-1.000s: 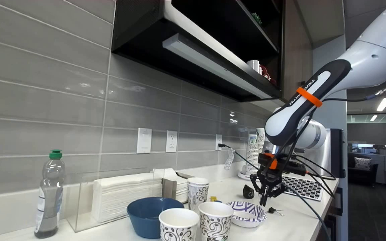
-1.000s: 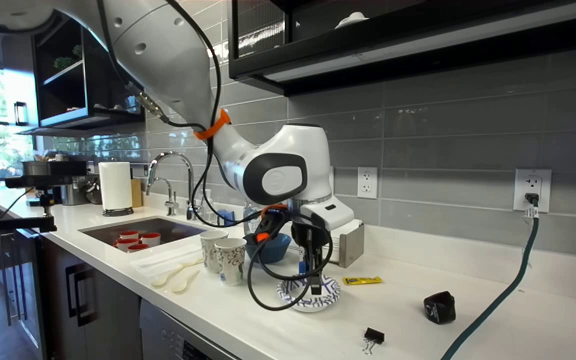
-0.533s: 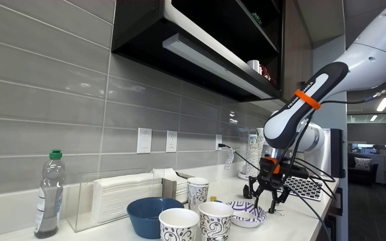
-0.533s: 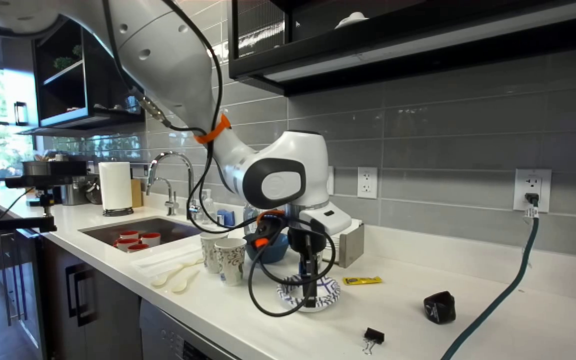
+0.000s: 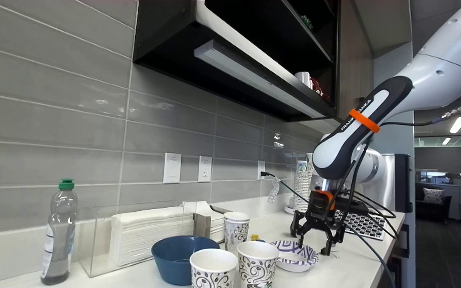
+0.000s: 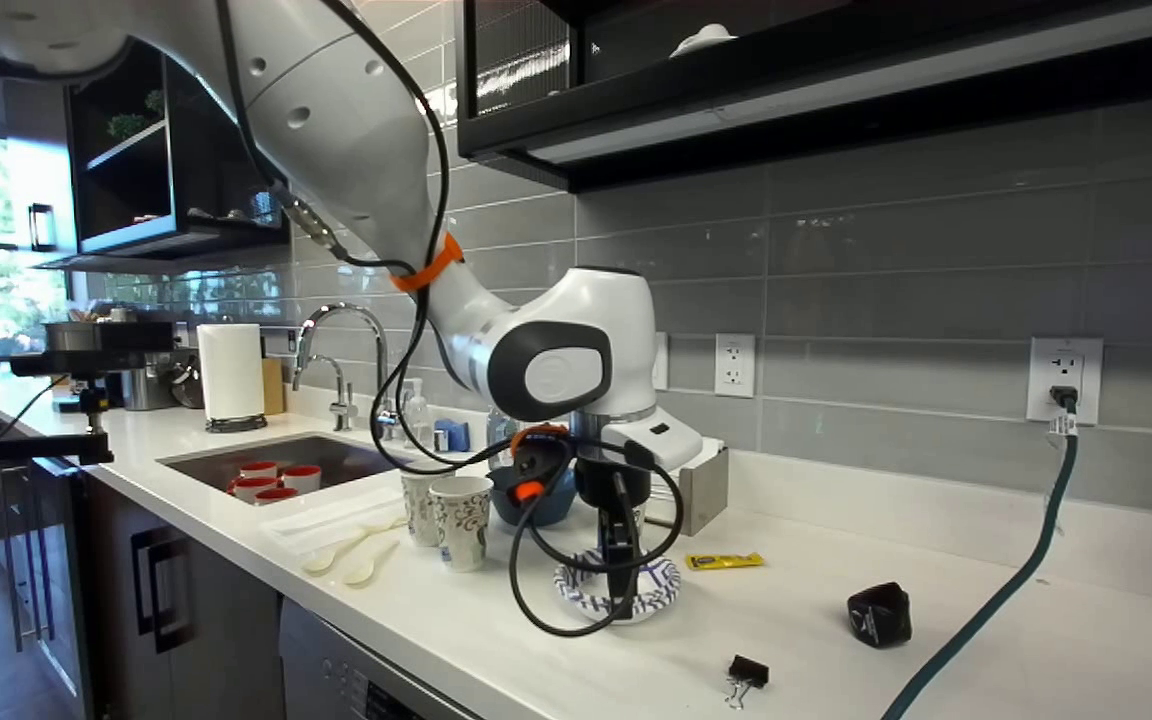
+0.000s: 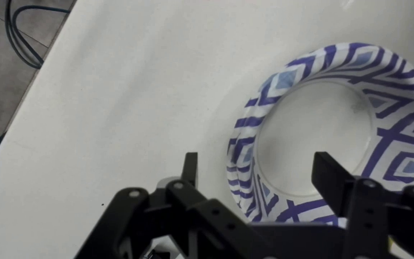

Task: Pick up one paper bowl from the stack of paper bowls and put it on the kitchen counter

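The stack of paper bowls (image 5: 292,267) is a low white pile with purple-blue patterned rims, resting on the kitchen counter (image 7: 120,108). In the wrist view a doubled rim shows along its left side; the top paper bowl (image 7: 311,136) faces up, nothing inside it. My gripper (image 7: 257,159) is open above the stack, its jaws wide apart. One fingertip (image 7: 191,165) stands outside the rim over bare counter, the other over the bowl's inside, with the rim between them and no grip on it. In an exterior view the gripper (image 6: 623,606) points straight down and partly covers the stack.
Patterned paper cups (image 5: 257,266) and a blue bowl (image 5: 176,260) stand close beside the stack. Around it lie a yellow packet (image 6: 725,561), a binder clip (image 6: 747,671) and a black crumpled item (image 6: 879,614). A napkin holder (image 6: 701,490) stands by the wall. A cable (image 6: 1016,590) crosses the counter.
The gripper's fingers were together a second ago and have spread wide. The gripper has also come down a little over the rim. The bowls have not moved.
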